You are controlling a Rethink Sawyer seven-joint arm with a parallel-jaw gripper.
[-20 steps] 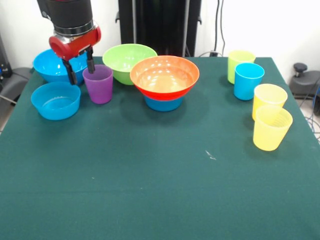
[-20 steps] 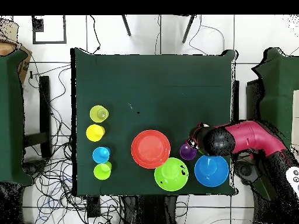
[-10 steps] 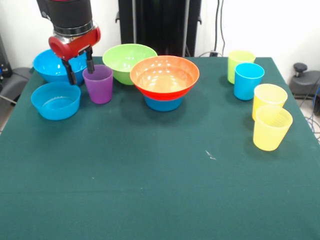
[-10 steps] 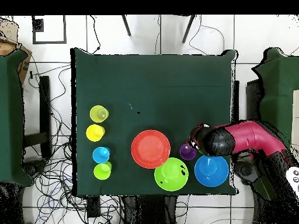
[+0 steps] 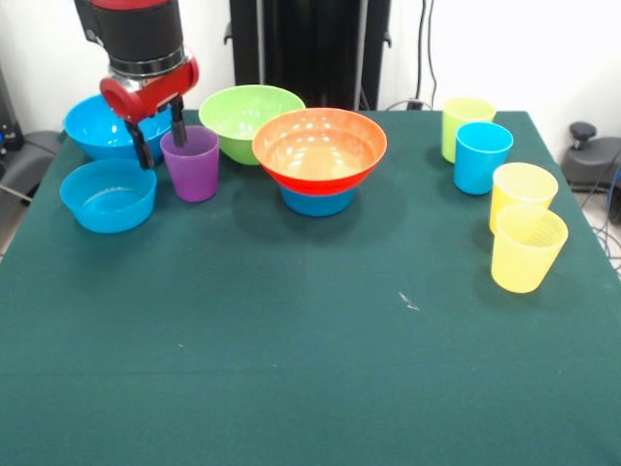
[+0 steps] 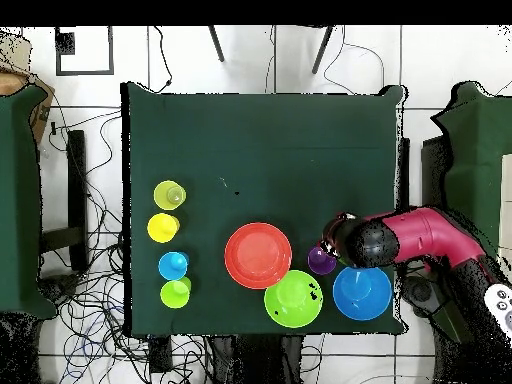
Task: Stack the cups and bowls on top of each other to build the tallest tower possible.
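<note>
My gripper [image 5: 163,149] hangs at the back left, open, over the left rim of the translucent purple cup [image 5: 190,163]. One finger is at or inside the rim and the other outside it. The cup stands upright on the table. The tower is the wide orange bowl [image 5: 319,146] resting on a small blue bowl [image 5: 318,202]. Around the gripper are the lime green bowl [image 5: 250,118], the large blue bowl [image 5: 92,131] and another small blue bowl [image 5: 108,196]. In the overhead view the arm [image 6: 430,232] covers part of the purple cup [image 6: 321,261].
At the right side stand a lime green cup [image 5: 466,121], a blue cup [image 5: 482,157] and two yellow cups [image 5: 522,192] [image 5: 527,249], all upright. A green cloth [image 5: 291,349] covers the table.
The gripper has barely moved. The cup and all bowls stay where they were.
</note>
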